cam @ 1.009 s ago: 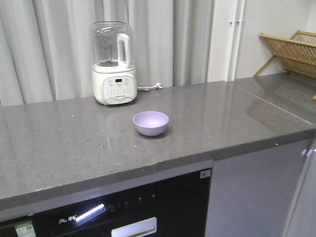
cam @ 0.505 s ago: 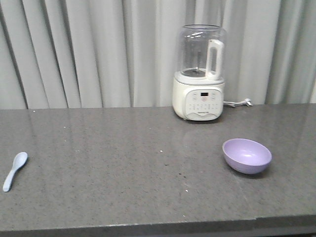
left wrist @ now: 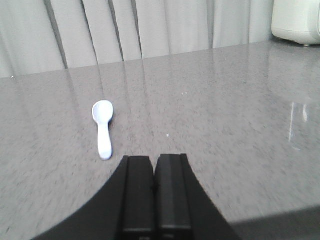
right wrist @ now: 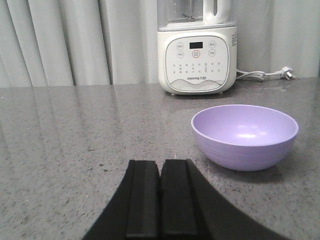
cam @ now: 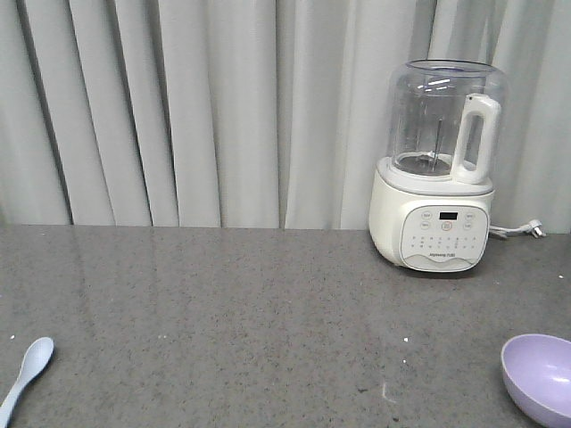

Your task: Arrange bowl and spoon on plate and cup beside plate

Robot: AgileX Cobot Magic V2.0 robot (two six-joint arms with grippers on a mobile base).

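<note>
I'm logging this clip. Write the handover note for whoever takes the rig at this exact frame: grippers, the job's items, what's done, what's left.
Left gripper: shut, empty, low over the counter.
Right gripper: shut, empty.
Spoon: flat on the counter, just ahead and left of the left gripper, scoop pointing away.
Bowl: upright, empty, on the counter ahead and right of the right gripper, in front of the blender.
Plate and cup: not in any view.
Done: nothing placed.
Left: find the plate, set the bowl and spoon on it, stand the cup beside it.
</note>
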